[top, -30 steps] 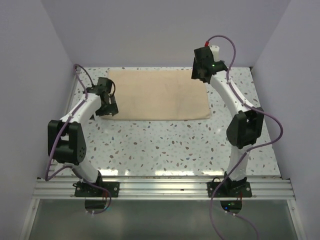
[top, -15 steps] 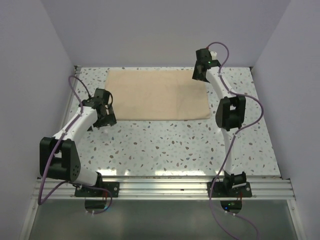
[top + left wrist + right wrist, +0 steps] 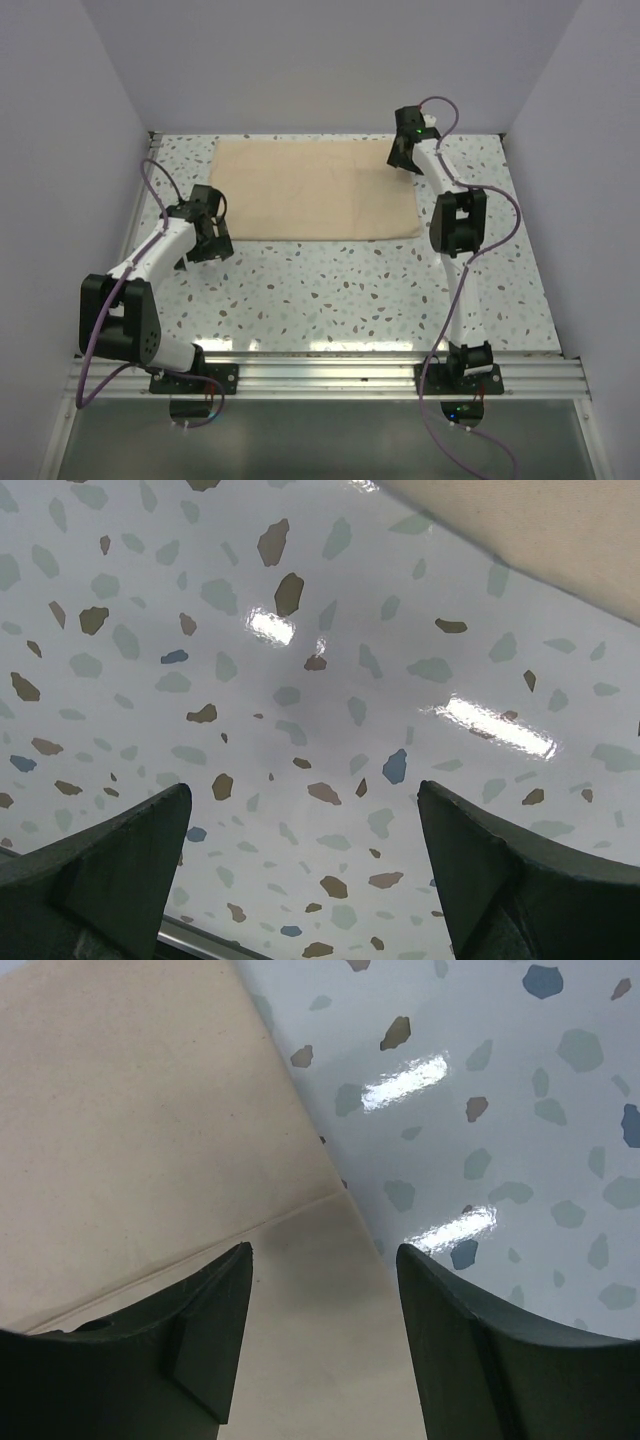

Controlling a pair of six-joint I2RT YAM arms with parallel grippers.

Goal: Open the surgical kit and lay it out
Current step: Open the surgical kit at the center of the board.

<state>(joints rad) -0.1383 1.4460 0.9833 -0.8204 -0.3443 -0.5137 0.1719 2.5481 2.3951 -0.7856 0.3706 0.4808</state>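
On the table (image 3: 330, 290), one tan cloth wrap (image 3: 315, 188)

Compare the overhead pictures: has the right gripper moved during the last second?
Yes. The right gripper has sunk toward the far right corner of the cloth wrap. It shows smaller in the top view but remains above that corner.

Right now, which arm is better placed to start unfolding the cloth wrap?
Probably right: the right claw, open, hangs over the far right corner of the cloth wrap. The left claw, also open, is over bare table beside the wrap.
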